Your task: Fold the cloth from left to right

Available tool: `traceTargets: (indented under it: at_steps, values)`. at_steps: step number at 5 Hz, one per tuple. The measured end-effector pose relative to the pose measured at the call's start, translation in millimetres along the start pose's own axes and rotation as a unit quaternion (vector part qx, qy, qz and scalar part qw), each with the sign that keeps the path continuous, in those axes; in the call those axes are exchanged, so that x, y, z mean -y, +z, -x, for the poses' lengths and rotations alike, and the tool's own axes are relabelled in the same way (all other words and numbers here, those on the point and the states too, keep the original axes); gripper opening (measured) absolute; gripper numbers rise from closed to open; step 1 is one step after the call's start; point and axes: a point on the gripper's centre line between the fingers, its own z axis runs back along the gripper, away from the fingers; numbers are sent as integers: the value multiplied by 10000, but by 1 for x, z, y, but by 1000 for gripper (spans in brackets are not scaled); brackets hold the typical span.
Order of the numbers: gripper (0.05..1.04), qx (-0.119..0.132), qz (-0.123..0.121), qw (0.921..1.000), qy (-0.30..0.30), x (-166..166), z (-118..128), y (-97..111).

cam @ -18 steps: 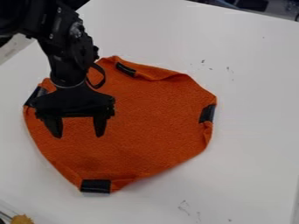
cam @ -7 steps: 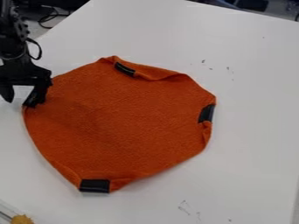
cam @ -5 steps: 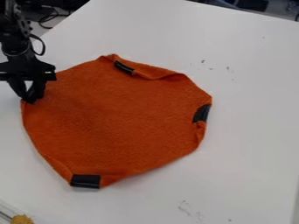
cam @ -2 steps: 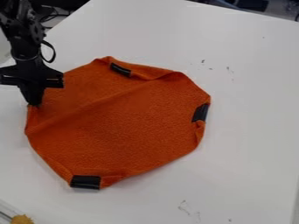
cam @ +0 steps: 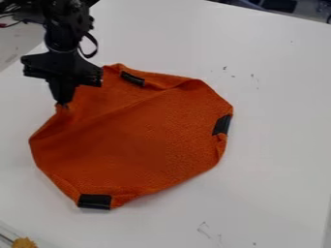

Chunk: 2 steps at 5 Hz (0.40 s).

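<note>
Lying nearest the camera, a fuzzy yellow-brown object (cam: 24, 242) sits at the lower left corner of the view; to its right, faint dark marks (cam: 203, 229) streak the white tabletop (cam: 278, 155); beyond them an orange cloth (cam: 139, 140) spreads over the left and middle of the tabletop, its outline rounded and uneven, its surface ridged by a crease that slants from the left side up toward the far right. A near black patch (cam: 94, 201) borders the cloth's bottom edge, beside a small tucked pleat; a right-hand black patch (cam: 221, 125) stands on the edge facing the view's right; farther back, at the cloth's left, the black two-finger gripper (cam: 63, 103) hangs pointing down, its fingers drawn together and pinching the orange fabric, which gathers into a peak at the tips. A far black patch (cam: 132, 78) marks the back edge, to the right of the gripper, where the rim folds over; above the gripper, the black robot arm (cam: 61, 24) enters from the upper left, a dark loop (cam: 89, 46) at its side; past the tabletop's far edge, dark objects (cam: 275, 5) crowd the upper right.
</note>
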Motion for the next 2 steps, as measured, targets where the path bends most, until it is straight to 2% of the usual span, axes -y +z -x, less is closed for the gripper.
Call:
traceTargets:
  at_steps: [1, 2]
  values:
    - [72, -5, 60, 9999, -159, 29, 10, 10]
    - [72, 80, 134, 9985, -518, 63, 9, 27]
